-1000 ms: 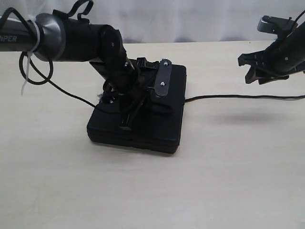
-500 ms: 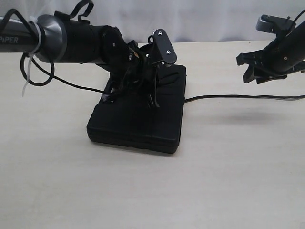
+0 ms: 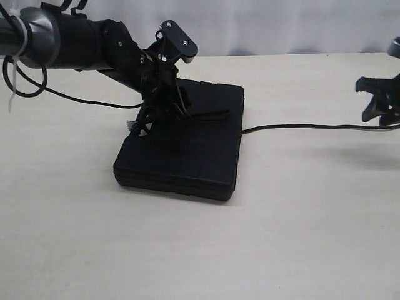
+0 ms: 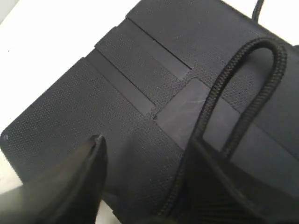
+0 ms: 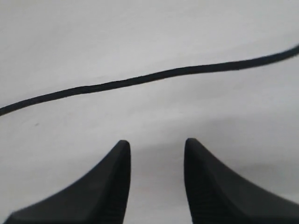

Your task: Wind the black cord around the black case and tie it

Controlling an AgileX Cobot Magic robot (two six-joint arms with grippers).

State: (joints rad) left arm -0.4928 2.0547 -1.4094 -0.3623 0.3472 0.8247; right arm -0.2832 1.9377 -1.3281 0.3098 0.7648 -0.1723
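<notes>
The black case (image 3: pixel 187 156) lies flat in the middle of the table. My left gripper (image 3: pixel 167 107) hovers low over its far left part, open. In the left wrist view the left gripper (image 4: pixel 145 140) has textured case (image 4: pixel 70 107) between its fingers, and a loop of the black cord (image 4: pixel 275 60) lies on the lid, running along one finger (image 4: pixel 210 186). The cord's frayed end (image 3: pixel 132 127) sits at the case's left edge. From the case's right side the cord (image 3: pixel 312 127) trails across the table. My right gripper (image 3: pixel 380 103) hangs open above it, and in its own view the right gripper (image 5: pixel 156 141) has nothing between its fingers, with the cord (image 5: pixel 140 79) apart from them.
The left arm's thin cable (image 3: pixel 81 100) runs through the air to the left gripper, with a white zip tie (image 3: pixel 12 94) near the arm. A pale curtain (image 3: pixel 281 25) hangs behind the far table edge. Bare tabletop (image 3: pixel 250 250) lies in front of the case.
The left gripper has opened and let the cord loop drop onto the lid, and the arm has drawn back to the left. The right gripper has moved away to the right edge.
</notes>
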